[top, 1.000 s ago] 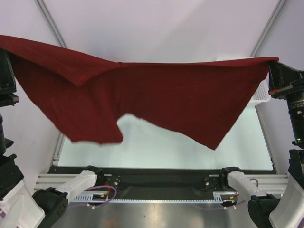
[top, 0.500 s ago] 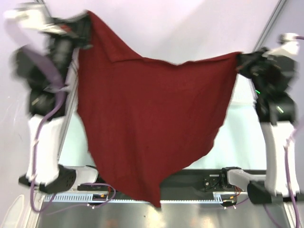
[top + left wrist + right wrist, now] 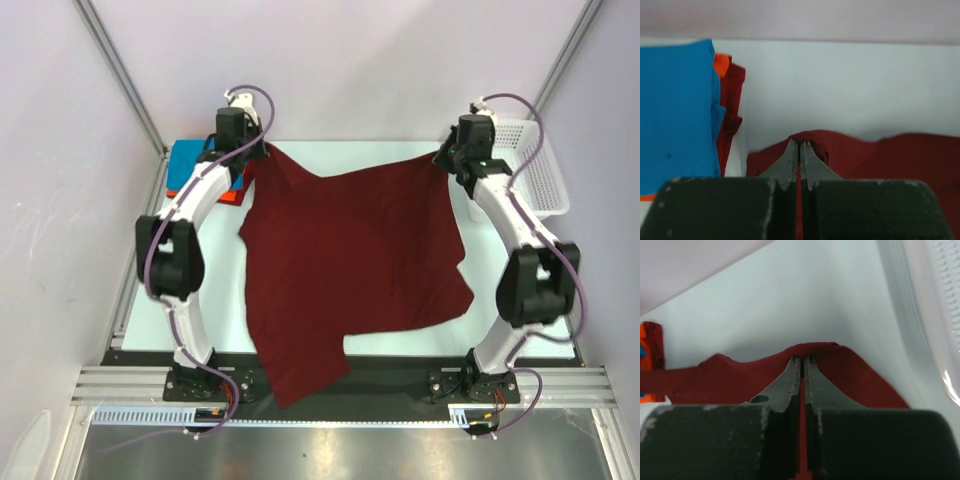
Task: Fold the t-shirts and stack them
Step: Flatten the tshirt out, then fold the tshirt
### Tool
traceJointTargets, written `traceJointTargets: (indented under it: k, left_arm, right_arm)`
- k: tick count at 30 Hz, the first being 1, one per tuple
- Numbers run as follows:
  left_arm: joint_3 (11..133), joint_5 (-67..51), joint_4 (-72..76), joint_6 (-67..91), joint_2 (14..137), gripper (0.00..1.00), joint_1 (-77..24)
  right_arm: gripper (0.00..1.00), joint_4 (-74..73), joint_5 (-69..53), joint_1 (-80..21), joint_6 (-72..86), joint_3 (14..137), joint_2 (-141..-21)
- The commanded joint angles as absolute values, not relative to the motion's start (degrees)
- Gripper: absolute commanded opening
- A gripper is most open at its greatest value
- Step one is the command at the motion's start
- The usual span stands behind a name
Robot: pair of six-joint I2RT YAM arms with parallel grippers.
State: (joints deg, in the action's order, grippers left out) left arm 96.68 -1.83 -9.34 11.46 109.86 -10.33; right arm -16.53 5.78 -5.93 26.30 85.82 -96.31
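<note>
The maroon shirt [image 3: 350, 260] is held up spread out over the table, left of the basket [image 3: 545, 170]. The left gripper [image 3: 799, 143] and right gripper [image 3: 803, 360] each have their fingers pressed together on a far corner of it. From both grips the cloth runs back toward the bases, its long axis far-to-near. The right arm is next to the basket, and a fold would likely bring the far edge nearward.
</note>
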Motion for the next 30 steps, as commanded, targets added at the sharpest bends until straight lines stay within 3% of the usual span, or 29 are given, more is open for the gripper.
traceJointTargets:
  k: [1, 8, 21, 30]
  left_arm:
    - [104.66, -2.47, -7.11, 12.13, 112.14, 0.00, -9.23]
    - [118.99, -2.28, -13.80, 12.22, 121.99, 0.00, -8.79]
    - [119.00, -3.25, -16.08, 14.85, 122.61, 0.00, -9.49]
    - [120.59, -0.61, -27.50, 17.22, 120.77, 0.00, -12.04]
  right_arm:
    - [0.00, -8.61, 6.07, -5.72, 25.40, 91.57, -102.88]
    - [0.00, -11.95, 3.08, -4.31, 23.56, 105.01, -116.60]
    - [0.00, -16.78, -2.02, -1.76, 21.89, 114.52, -125.06]
    - [0.00, -28.91, -3.86, -0.88, 21.71, 123.75, -129.64]
